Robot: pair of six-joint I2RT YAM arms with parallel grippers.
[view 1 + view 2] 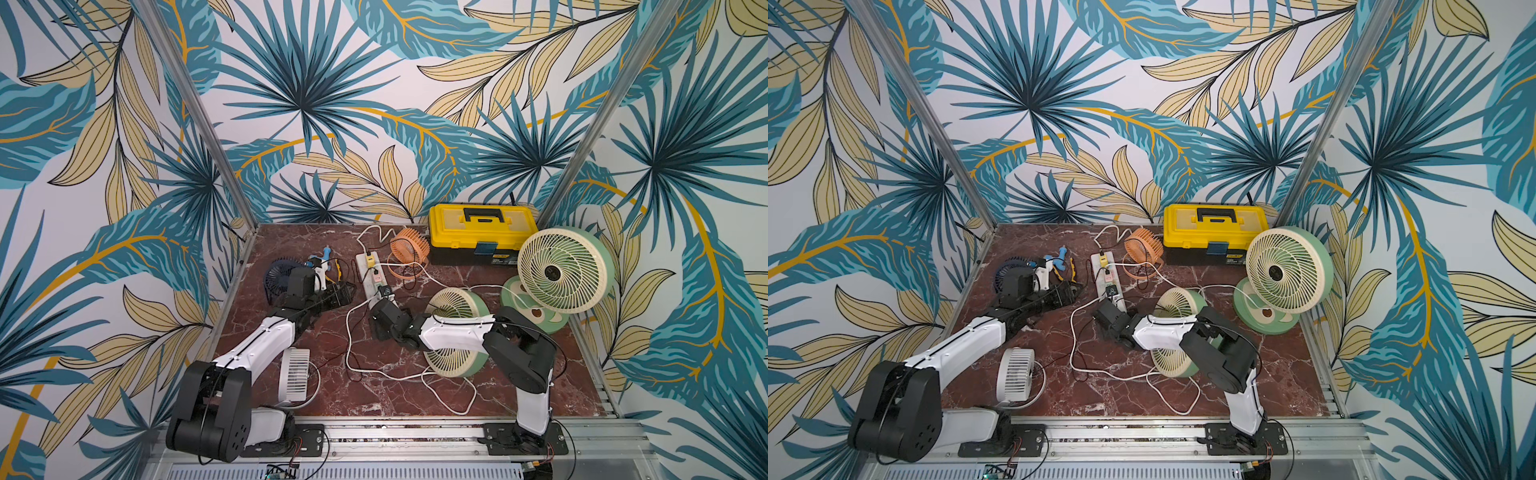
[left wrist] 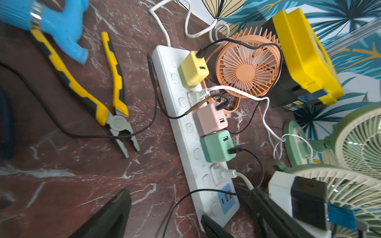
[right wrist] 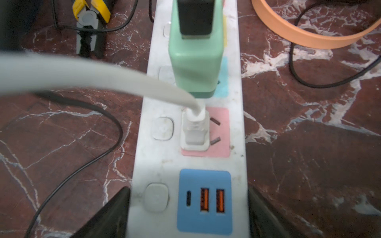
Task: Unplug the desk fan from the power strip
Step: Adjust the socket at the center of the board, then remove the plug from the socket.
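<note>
Near the middle of the dark red marble-patterned tabletop [image 1: 382,399], the long white plastic power strip with pastel sockets [image 1: 365,278] lies lengthwise away from the robot, its blue USB panel [image 3: 204,202] nearest the arms. The right gripper [image 3: 188,187] straddles that near end, one black finger just beside each long edge, probably to steady the bar against a pull. No gap shows on either side, but its jaws do not pinch the strip and merely flank it. The left gripper [image 2: 165,204] hangs beside the strip, jaws released around only marble and a thin black cable, near the yellow-and-black pliers [image 2: 117,121], likely placed to reach a plug. The right wrist view best shows the flat white plug [image 3: 194,131] fully seated in the pink socket [image 3: 221,131], between the USB panel and the mint-green cube adapter [image 3: 195,57]. Only the left wrist view lays out the whole row, including a second white plug [image 2: 203,92]. Both top views show the several fans, but which one the near white cord feeds is unclear.
</note>
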